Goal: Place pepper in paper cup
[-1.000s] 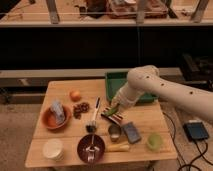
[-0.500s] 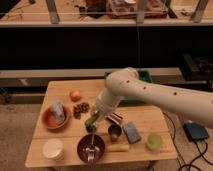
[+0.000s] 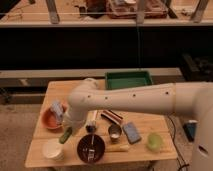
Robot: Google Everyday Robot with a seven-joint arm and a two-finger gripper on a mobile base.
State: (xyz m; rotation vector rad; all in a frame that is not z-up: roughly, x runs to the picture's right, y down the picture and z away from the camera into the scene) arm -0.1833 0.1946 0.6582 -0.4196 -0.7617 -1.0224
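Note:
The pepper (image 3: 65, 135) is a small dark green slim piece, tilted, held at the tip of my gripper (image 3: 68, 130). The gripper is shut on it, hanging over the table's front left part, just above and to the right of the paper cup. The paper cup (image 3: 52, 149) is short, wide and cream-white and stands upright near the front left corner of the wooden table (image 3: 165, 125). The pepper is not in the cup. My white arm reaches in from the right across the table and hides part of its middle.
An orange bowl (image 3: 49, 119) with a bluish item sits behind the cup. A dark bowl with a fork (image 3: 91, 146), a metal cup (image 3: 114, 132), a blue object (image 3: 132, 132), a pale yellow stick (image 3: 118, 148) and a round light green object (image 3: 155, 141) line the front. A green tray (image 3: 128, 80) is at the back.
My arm has swung left and forward across the table, carrying the pepper from the middle of the table to just beside the paper cup.

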